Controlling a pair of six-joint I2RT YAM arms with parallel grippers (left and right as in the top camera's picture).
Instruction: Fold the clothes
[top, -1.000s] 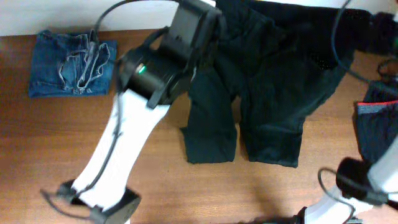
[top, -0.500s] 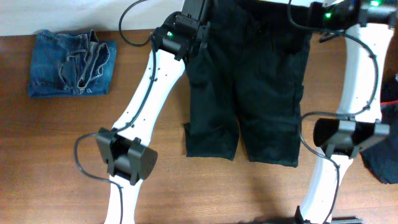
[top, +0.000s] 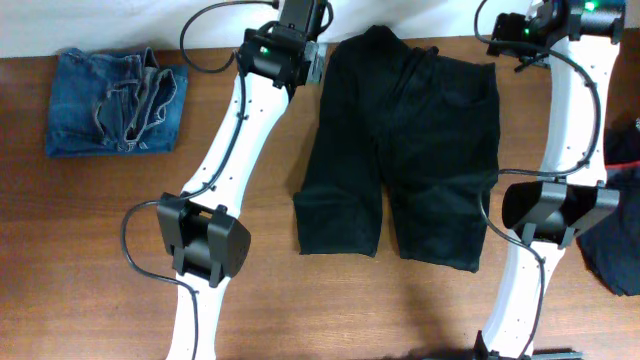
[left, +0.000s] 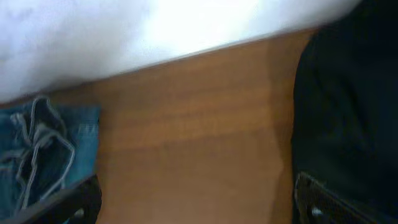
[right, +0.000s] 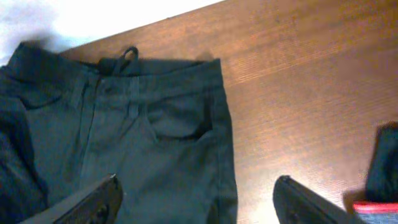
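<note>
left gripper (left: 199, 208): jaws wide apart, nothing between them. It's at the far-left waist corner, mostly over bare table (top: 90, 250).
right gripper (right: 199, 202): jaws apart, holding nothing. It hangs over the far-right waist corner.
black trousers (top: 410, 150): flat at table centre, waistband (right: 161, 74) at the far edge, both legs pointing toward the robot base, hems roughly level.
jeans (top: 115, 105): folded pile at far left, well apart from the trousers.
dark garment (right: 382, 168): at the right table edge, reddish band showing, near the right arm's lower links.
risk 1: the left jaws only straddle the trousers' edge. Closing there likely nips a sliver or just wood, and the fold then goes skewed.
risk 2: the cloth is limp. A shallow pinch may lift the top layer only and leave the back layer behind.
risk 3: a raised crease runs down from mid-waist. If it isn't smoothed, it probably gets folded in.
risk 4: a right arm sweep could snag the dark garment and drag it.
risk 5: uneven lift between the arms would twist the waist.
material: the trousers are soft matte black fabric that drapes without stiffness.
details: front pocket (right: 180, 121), belt loops, and a drawstring (right: 127, 56) loop poking past the waistband.
jeans texture: faded blue denim, pale frayed seams, stiffer-looking.
table surface: smooth brown wood grain, probably low friction for sliding cloth.
</note>
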